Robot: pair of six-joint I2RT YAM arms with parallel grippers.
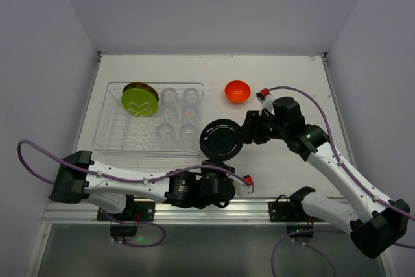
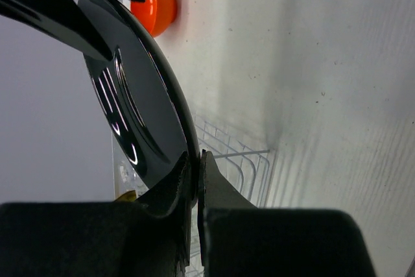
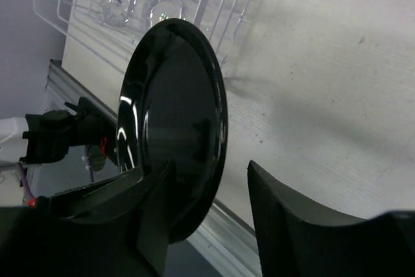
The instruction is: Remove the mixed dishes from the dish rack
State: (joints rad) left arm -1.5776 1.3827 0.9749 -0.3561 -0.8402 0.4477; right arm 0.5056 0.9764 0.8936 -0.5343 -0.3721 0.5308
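Observation:
A black plate (image 1: pixel 220 139) lies tilted, face up, held in the air right of the dish rack (image 1: pixel 104 135). My left gripper (image 1: pixel 217 162) is shut on its lower rim, as the left wrist view (image 2: pixel 196 160) shows with the plate (image 2: pixel 136 115) between the pads. My right gripper (image 1: pixel 245 135) is open, its fingers on either side of the plate's right edge (image 3: pixel 175 115); the gap to the right finger (image 3: pixel 279 212) is wide. An orange bowl (image 1: pixel 237 91) sits on the table. A lime-green plate (image 1: pixel 139 100) and several clear glasses (image 1: pixel 178 116) stay in the rack.
The rack's wire ribs (image 2: pixel 240 160) lie just behind the left gripper. The orange bowl (image 2: pixel 155 8) shows beyond the plate. The metal front rail (image 1: pixel 214 211) runs along the table's near edge. Grey walls close in on both sides.

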